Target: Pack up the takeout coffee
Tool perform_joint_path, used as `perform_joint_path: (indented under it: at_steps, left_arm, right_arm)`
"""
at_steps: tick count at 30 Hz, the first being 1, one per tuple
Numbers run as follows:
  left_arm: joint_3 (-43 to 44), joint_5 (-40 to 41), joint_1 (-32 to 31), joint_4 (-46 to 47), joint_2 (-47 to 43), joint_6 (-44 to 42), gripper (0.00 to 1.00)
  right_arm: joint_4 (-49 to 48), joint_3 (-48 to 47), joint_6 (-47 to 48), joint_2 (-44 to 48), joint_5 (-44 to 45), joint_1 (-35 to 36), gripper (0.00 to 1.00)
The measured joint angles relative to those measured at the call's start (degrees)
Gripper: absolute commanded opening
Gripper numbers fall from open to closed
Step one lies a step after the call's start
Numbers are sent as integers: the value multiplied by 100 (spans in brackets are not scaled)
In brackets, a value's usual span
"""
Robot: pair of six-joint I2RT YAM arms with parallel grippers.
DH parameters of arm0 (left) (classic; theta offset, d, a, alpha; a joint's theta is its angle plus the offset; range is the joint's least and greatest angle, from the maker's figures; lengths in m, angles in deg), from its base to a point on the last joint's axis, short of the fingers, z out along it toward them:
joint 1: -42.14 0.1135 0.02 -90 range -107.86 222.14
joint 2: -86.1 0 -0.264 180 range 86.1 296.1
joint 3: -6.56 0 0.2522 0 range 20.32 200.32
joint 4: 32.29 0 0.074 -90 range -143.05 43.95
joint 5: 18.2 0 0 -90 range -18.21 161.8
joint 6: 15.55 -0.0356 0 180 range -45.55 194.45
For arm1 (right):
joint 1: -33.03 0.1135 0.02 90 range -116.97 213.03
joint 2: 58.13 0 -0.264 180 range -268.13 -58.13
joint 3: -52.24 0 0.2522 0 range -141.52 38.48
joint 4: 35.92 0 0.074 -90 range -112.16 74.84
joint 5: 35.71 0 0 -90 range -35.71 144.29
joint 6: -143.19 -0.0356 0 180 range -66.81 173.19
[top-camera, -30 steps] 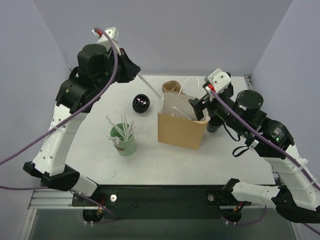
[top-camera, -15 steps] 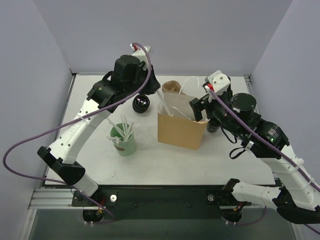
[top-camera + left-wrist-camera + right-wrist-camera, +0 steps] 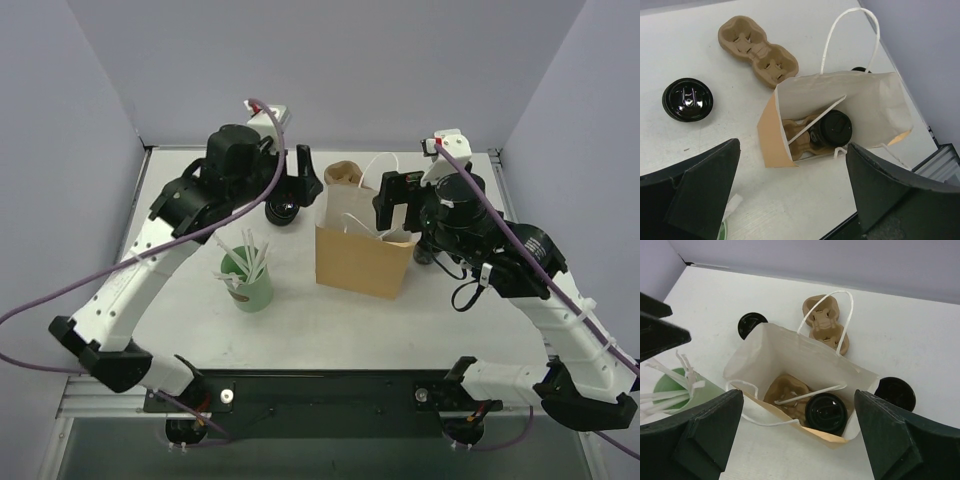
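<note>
Two hands, left hand (image 3: 792, 177) and right hand (image 3: 800, 427), hang wide open and empty above one paper bag (image 3: 875, 100). Inside, beneath them: one cardboard carrier (image 3: 785, 387) holding the takeout coffee (image 3: 832, 129), one white strip (image 3: 817, 119). Beyond: a second carrier (image 3: 757, 50); a lidless cup (image 3: 687, 100) and another black cup (image 3: 895, 392) flank the bag.

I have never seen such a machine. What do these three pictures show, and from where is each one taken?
It is a robot: a left arm and a right arm, fixed to a table. One picture looks down from above; the other two come from a camera on each wrist, so the dark shapes at the sides are its fingers. The left gripper and the right gripper are open, holding nothing. Both wrist cameras look into a paper bag, where a lidded black cup sits in a cardboard tray. Beside it are a green cup with straws, a second tray, a shiny black cup and, right of the bag, another black cup.
</note>
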Motion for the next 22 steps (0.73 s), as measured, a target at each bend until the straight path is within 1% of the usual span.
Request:
perform_joint_path:
  at_steps: [3,6,10,15,22]
  left_arm:
    - [-605,-107,13,120,-710,-55,97]
    - [-1388,-225,35,380,-1497,-52,97]
    - [-2068,-264,44,654,-2181,7,97]
    - [-2417,-306,44,911,-2441,76,97]
    - [-2468,-352,48,949,-2387,81,97]
  right_arm:
    - [81,-118,-374,-20,4,7,100]
    - [151,-140,-717,4,61,24,100]
    - [203,-109,-1029,63,107,44,100]
    - [227,-31,-1182,192,184,44,100]
    - [249,111,-1274,275,297,44,100]
